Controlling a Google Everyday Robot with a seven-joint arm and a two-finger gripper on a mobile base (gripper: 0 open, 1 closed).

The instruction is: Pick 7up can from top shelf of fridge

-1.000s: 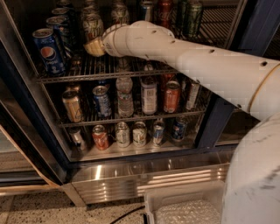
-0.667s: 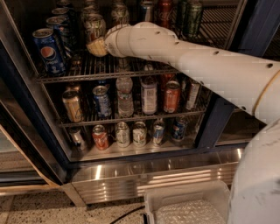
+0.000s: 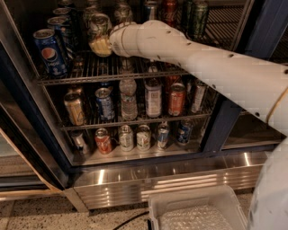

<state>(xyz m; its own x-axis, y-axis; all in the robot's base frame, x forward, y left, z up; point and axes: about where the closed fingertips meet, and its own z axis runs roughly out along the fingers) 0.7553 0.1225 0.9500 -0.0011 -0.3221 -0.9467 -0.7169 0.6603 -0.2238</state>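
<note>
In the camera view the fridge (image 3: 225,121) stands open, and the 7up can (image 3: 100,24) is upright on the top shelf (image 3: 81,74), in the left half of the rack and a little back from the front rail. The gripper (image 3: 101,46) is right at the lower part of the 7up can, its yellowish tip overlapping the can's base; whether it has closed on the can cannot be told. The white arm (image 3: 202,67) stretches away to the right of the 7up can and down toward the lower right corner. Left of the 7up can, nearer the front rail, stands a blue Pepsi can (image 3: 49,51), with more cans in a row behind it. Well to the right of the 7up can, at the back, are a red can (image 3: 170,11) and a dark green can (image 3: 199,18). Below the 7up can, two lower racks (image 3: 135,121) carry cans and a clear bottle (image 3: 128,99). Farther below come the ribbed steel base (image 3: 171,179) and a clear plastic bin (image 3: 198,211) on the floor.
</note>
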